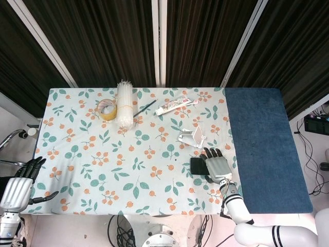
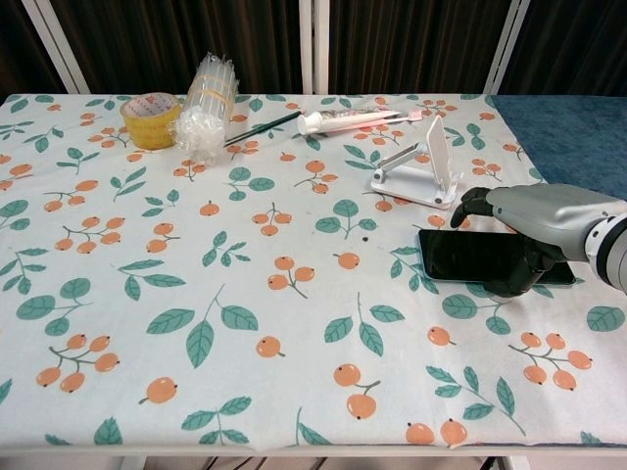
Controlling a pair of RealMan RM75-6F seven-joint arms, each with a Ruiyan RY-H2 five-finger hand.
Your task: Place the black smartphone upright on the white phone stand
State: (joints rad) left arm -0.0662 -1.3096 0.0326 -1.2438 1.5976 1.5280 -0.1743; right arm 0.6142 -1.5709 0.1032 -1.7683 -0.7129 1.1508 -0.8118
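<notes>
While the black smartphone (image 2: 480, 257) lies flat, just near of the white phone stand (image 2: 423, 169), right hand (image 2: 534, 223) arches over it, grip unclear; left hand (image 1: 18, 186) spread, empty.

Glossy black smartphone (image 2: 475, 257) lies on matt printed tablecloth (image 2: 196, 284); smooth white plastic phone stand (image 2: 419, 171).
</notes>
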